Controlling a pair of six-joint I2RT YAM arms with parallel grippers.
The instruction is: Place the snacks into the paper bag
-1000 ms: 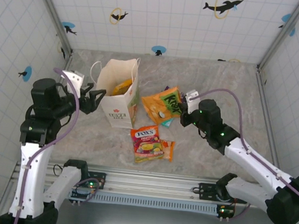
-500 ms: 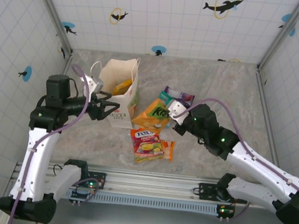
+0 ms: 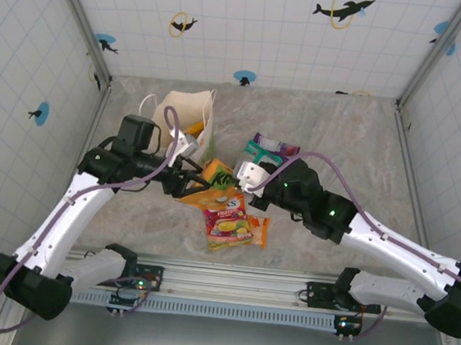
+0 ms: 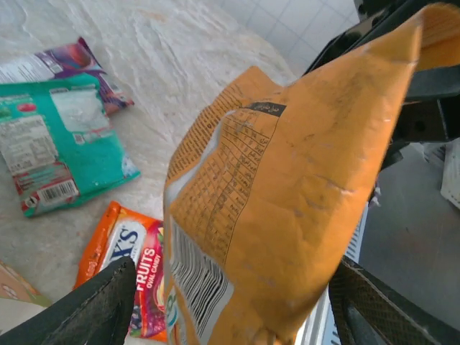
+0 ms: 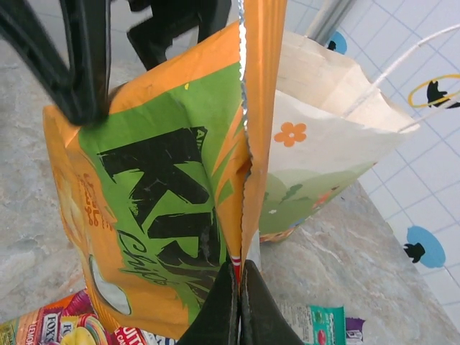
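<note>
**A:** Where's the bag [image 3: 178, 105]?

**B:** Upright at the back left of the table [image 3: 342, 127], with a yellow packet [image 3: 192, 127] showing in its mouth.

**A:** And the left gripper [image 3: 187, 181]?

**B:** Just in front of the bag, jaws wide, one on each side of the orange packet [image 4: 287, 187]. Its wrist view shows the packet's printed back between them. I can't tell if either jaw touches it.

**A:** Who has that packet, then?

**B:** The right gripper [image 5: 237, 302]. It's pinched tight on the packet's crimped edge, and the packet hangs beside the bag, green-and-black face toward the right wrist camera.

**A:** What's on the table?

**B:** The FOX'S packet [image 3: 227, 220] lies flat below the hanging one, with a small orange packet [image 3: 259, 231] touching its right side. Farther back, right of the bag, the teal packet [image 3: 257, 152] lies next to the purple packet [image 3: 278, 147]; the two overlap.
</note>
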